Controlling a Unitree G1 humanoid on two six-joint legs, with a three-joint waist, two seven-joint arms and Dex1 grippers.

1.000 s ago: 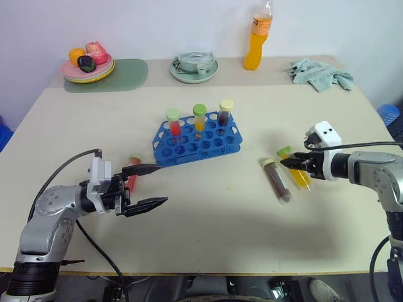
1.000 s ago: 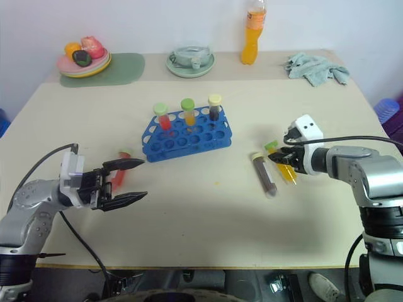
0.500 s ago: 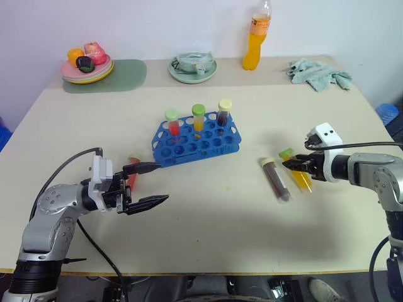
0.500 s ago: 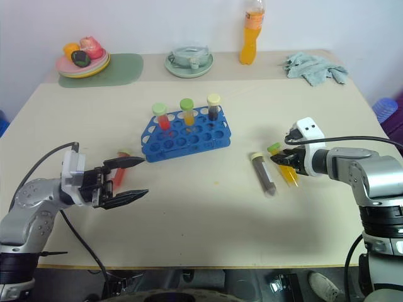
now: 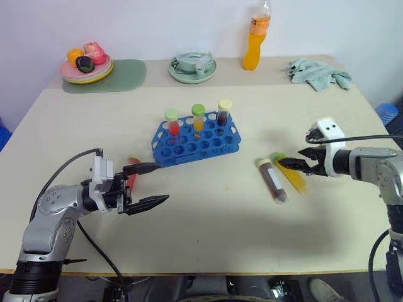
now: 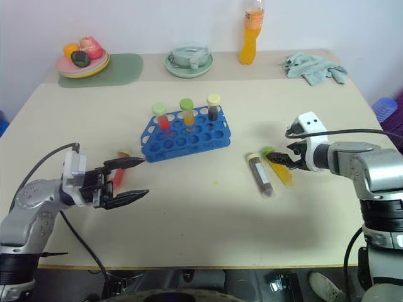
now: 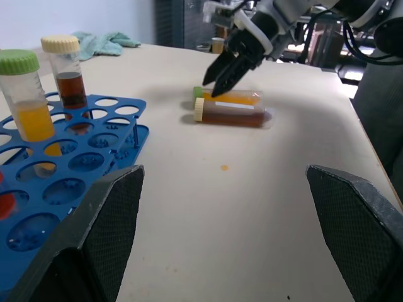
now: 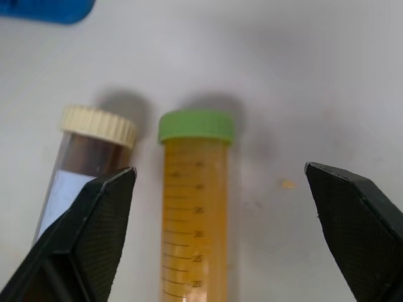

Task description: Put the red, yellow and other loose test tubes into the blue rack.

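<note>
2 tubes lie loose: yellow tube betw. open right gripper; left gripper open, empty.

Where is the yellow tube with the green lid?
The yellow plastic test tube with the green cap lies flat on the table's right side, beside the dark brown tube with the cream cap, under the right claw, right of the blue rack.

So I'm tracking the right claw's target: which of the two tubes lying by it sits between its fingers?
The green-capped yellow tube, centred in the open right claw. The cream-capped dark tube lies beside it, off to one side.
</note>
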